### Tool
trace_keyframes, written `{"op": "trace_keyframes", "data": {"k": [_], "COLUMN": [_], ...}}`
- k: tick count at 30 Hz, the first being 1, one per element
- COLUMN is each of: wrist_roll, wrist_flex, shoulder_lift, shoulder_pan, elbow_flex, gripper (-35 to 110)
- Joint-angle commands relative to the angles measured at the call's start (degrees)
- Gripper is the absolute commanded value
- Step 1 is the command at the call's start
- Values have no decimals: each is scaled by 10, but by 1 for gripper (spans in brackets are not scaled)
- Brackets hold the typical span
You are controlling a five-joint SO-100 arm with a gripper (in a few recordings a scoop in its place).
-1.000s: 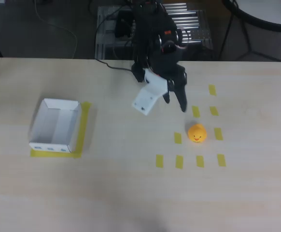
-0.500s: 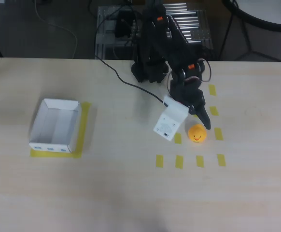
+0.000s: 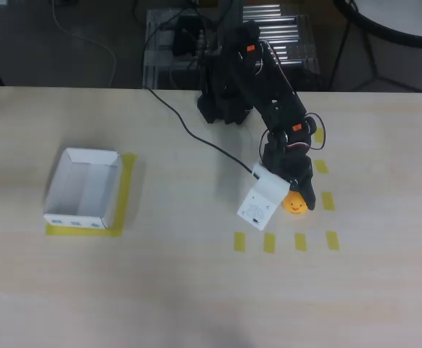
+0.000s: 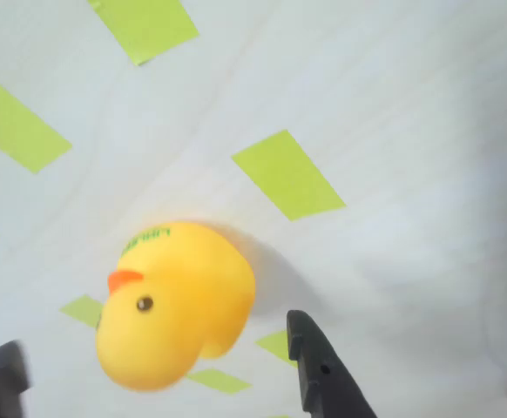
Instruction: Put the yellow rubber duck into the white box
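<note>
Even, diffuse illumination was recorded in the overhead view, and the pale table (image 3: 196, 290) was rendered soft and slightly hazy. Fine detail was lost across the whole picture. The area beyond the table's far edge was left dim. A faint shadow was cast at the right side of the white box (image 3: 84, 188). In the wrist view, the surface was washed out to near white. The yellow rubber duck (image 4: 175, 305) was shown with slightly blurred edges, and a soft shadow was cast to its right. The dark fingers (image 4: 319, 374) were underexposed.
</note>
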Motion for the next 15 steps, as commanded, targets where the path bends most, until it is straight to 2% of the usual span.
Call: {"op": "trace_keyframes", "data": {"k": [1,5,10,15], "wrist_roll": [4,8,20,40], "wrist_flex": [-11,-14,-16,-16], "shoulder_lift": [8,0,-16,-18], "shoulder_pan": [-23,-39,-55,-55], "elbow_flex": [-59,-62,-69,-85], "gripper": [34,25,1,0]}}
